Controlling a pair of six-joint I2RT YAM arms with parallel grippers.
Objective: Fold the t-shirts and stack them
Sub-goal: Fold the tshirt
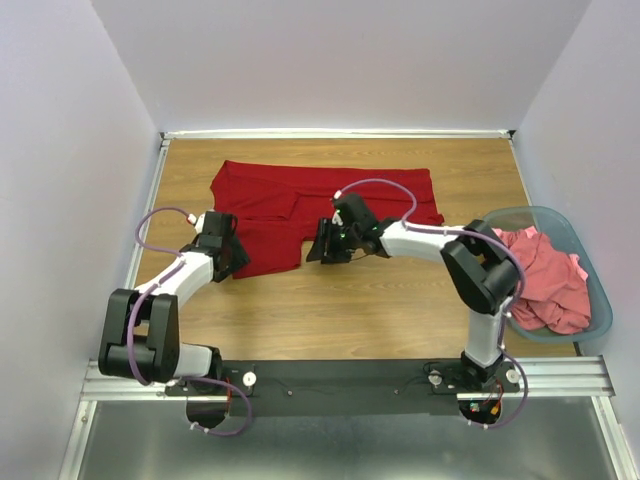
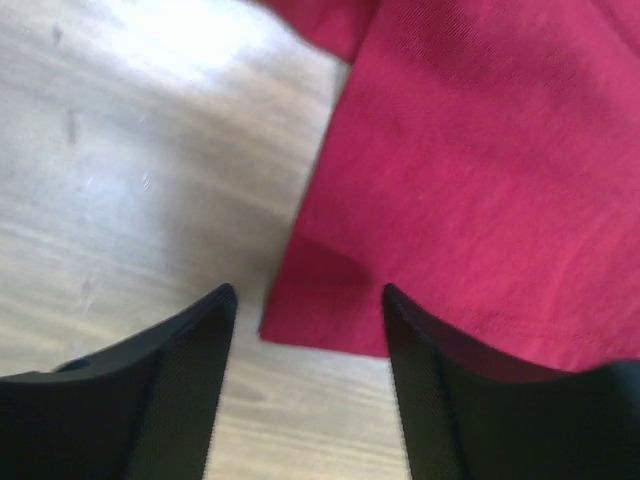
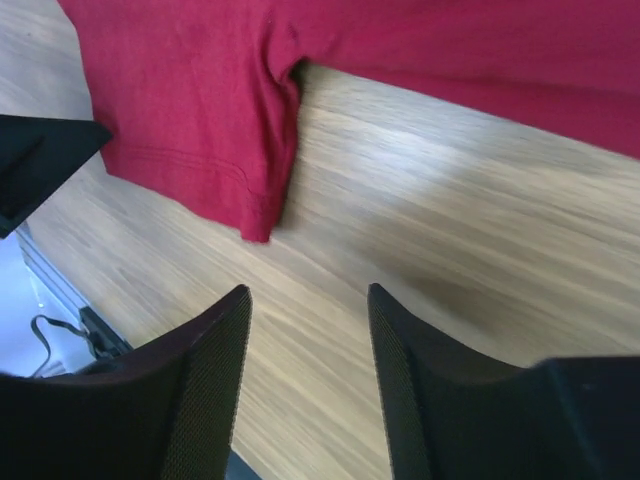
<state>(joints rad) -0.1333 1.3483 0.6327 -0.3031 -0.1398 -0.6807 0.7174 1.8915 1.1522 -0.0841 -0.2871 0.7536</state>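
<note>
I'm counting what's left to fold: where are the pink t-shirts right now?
In the top view, the salmon-pink t-shirts lie bunched in the grey-blue basket at the right edge of the table, beside the right arm, apart from the dark red t-shirt.

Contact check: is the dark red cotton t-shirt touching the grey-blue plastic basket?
Apart. Top view shows bare wood between dark red cotton t-shirt and grey-blue plastic basket.

Probably a robotics lab test cell: plain white panel walls (image 1: 340, 60) box in the light wooden table (image 1: 380, 310) on three sides; a ribbed aluminium mounting rail (image 1: 565, 375) runs along the table's near edge.
</note>
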